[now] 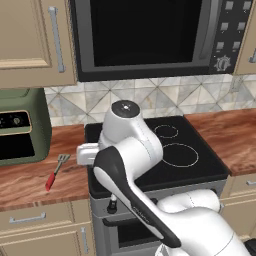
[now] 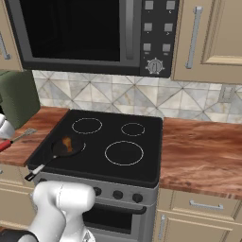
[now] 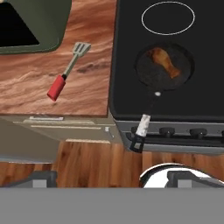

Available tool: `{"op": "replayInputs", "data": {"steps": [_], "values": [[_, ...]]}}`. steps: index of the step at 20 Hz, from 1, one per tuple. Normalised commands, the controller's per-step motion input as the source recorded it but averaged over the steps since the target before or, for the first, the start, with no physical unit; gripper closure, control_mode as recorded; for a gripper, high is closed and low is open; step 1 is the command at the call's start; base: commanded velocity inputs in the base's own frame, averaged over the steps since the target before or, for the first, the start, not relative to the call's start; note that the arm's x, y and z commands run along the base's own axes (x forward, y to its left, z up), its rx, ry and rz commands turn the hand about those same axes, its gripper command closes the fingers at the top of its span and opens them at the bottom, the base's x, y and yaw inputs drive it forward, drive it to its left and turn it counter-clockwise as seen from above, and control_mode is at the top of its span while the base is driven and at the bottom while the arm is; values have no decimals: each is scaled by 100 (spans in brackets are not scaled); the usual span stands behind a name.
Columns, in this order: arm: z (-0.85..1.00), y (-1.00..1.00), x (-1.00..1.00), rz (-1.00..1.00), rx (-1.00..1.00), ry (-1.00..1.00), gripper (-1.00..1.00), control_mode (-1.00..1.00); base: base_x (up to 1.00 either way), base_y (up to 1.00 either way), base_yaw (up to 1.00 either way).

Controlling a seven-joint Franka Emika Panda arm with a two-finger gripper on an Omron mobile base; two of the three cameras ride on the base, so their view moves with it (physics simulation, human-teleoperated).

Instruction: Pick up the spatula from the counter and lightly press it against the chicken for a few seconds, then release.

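a simulated kitchen with beige cabinets, a tiled backsplash and a wood-grain counter [image 1: 25, 182] on both sides of a black stove [image 1: 200, 150], under a dark microwave [image 1: 145, 35]. the white arm [image 1: 132, 150] stands folded in front of the stove in the left base view, its rounded elbow raised over the cooktop and the forearm doubling back toward the counter's left side. the hand view looks steeply down over the counter's front edge, with cabinet fronts and a strip of wooden floor below. the gripper [image 3: 113, 180] hangs above all this, touching nothing, its two dark fingertips spread wide apart with nothing between them. the spatula [image 3: 68, 71] lies flat on the counter between a green countertop oven [image 1: 20, 130] and the stove, red handle toward the counter's front edge, slotted metal head toward the oven. well apart from it, a dark frying pan [image 3: 164, 68] sits on the stove's front left burner, its long handle reaching out past the stove's front edge. the chicken [image 3: 165, 61], a browned drumstick, rests inside the pan.
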Motion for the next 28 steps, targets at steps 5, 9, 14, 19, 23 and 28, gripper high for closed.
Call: {"op": "replayInputs", "data": {"steps": [5,9,14,19,23,28], "values": [[-7,25,1,2,13,0,-100,-100,0,0,0],[-9,27,6,1,10,0,-100,-100,0,0,0],[-15,29,14,0,4,0,-100,-100,0,0,0],[-10,23,11,0,0,1,-100,-100,0,0,0],[0,17,11,0,0,3,-100,-100,0,0,0],[0,20,8,0,0,3,-100,-100,0,0,0]]}}
